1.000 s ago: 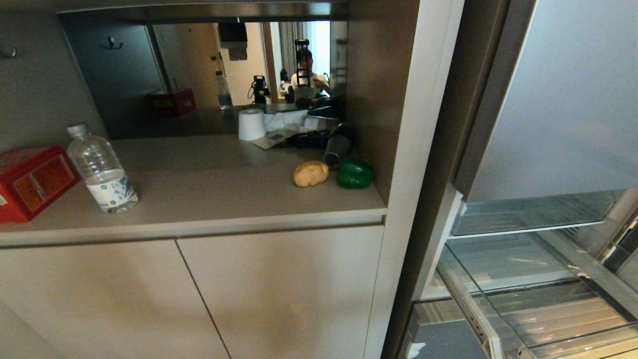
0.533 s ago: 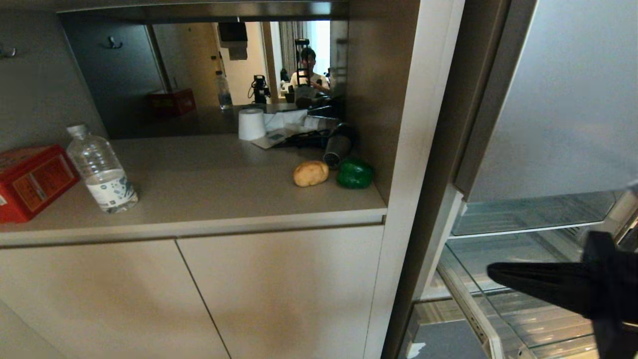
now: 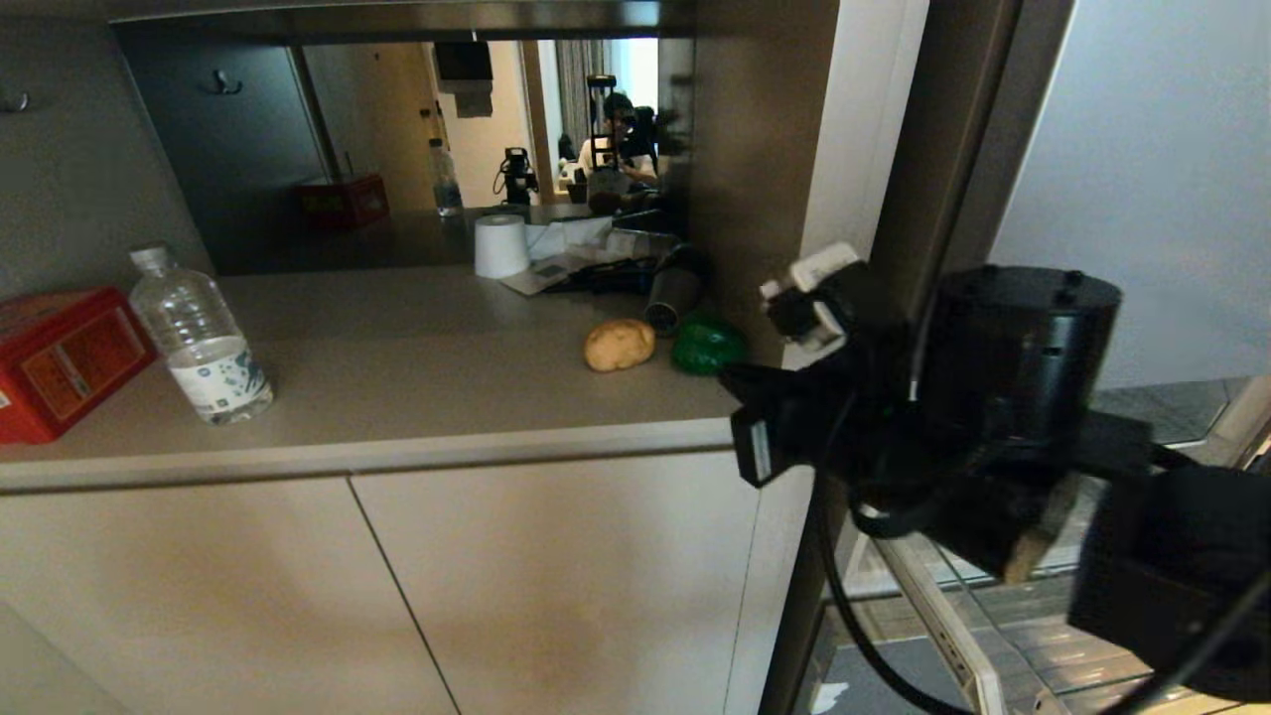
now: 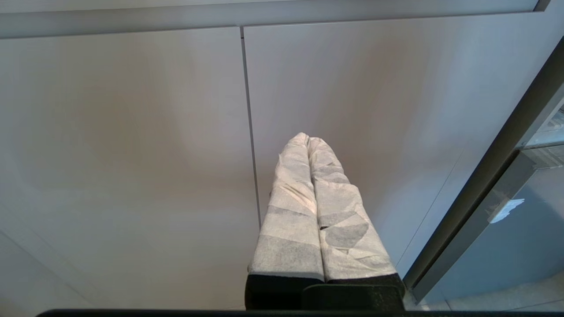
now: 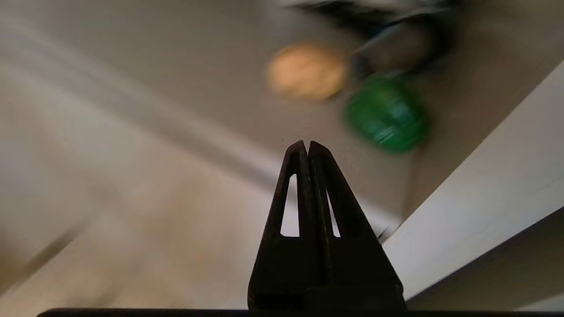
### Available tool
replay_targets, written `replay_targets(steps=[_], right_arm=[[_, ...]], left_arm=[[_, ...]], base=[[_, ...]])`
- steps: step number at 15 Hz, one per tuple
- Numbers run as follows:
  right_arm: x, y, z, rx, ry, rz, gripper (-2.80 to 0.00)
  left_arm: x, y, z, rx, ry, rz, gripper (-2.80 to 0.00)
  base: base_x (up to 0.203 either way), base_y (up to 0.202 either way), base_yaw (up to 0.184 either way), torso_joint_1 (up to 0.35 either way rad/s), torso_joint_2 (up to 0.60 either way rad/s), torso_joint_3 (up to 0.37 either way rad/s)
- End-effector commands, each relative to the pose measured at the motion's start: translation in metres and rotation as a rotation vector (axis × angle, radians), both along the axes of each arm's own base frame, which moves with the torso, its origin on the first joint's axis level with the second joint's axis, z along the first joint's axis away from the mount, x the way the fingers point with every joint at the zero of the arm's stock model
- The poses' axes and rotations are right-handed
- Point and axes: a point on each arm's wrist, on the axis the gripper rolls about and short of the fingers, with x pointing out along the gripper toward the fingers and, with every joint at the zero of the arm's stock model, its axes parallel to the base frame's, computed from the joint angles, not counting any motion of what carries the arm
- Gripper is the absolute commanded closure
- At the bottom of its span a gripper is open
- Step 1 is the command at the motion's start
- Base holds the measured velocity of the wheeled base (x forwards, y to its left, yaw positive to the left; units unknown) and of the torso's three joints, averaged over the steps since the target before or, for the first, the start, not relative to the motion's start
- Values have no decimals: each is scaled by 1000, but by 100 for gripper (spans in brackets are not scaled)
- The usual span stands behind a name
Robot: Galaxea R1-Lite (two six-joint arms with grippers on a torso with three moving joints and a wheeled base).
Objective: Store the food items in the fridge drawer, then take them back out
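- Since a second ago, the right arm has swung farther into the head view from the lower right; only part of its pincer showed then and it now fills the space in front of the fridge frame, at the corner of the tabletop [image 3: 397,397].
- Right pincer [image 5: 307,147]: fingers pressed together, holding nothing. It points toward the tabletop's near edge from just outside it, not yet over the surface.
- Potato [image 3: 619,345]: lying on the tabletop ahead of the right pincer's tip and well apart from it, untouched.
- Green pepper [image 3: 706,346]: just beside the potato, on the side toward the cabinet's side wall, also ahead of the pincer and clear of it.
- Left pincer [image 4: 308,143]: wrapped fingers pressed together, empty, parked low facing the cabinet doors [image 4: 132,154], far from both food items.
- Fridge drawer: not identifiable behind the right arm; only glass shelving [image 3: 1162,402] and a rail show beyond it. Its position cannot be stated.
- Other items on the tabletop, far to the side of the pincer: water bottle [image 3: 197,338], red box [image 3: 60,357], paper roll [image 3: 500,246].
- Progress, judged: at the outset. Neither item is picked up or stored. Remaining: spread the pincer, grasp each item, carry it to the drawer, then take both back out.
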Motion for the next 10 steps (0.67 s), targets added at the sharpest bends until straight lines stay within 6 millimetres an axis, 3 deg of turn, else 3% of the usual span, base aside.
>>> replay_targets(steps=[1,6,10], right_arm=[[24,29,-12,-12,0,-83,0],[89,64,-24,14,-53,-278,0],[135,64,-28,2,-107,-421,0]], left_arm=[[0,0,0,0,2,0,0],[0,0,0,0,2,0,0],[0,0,0,0,2,0,0]], base=[[0,0,0,0,0,0],[0,0,0,0,0,0],[0,0,0,0,0,0]])
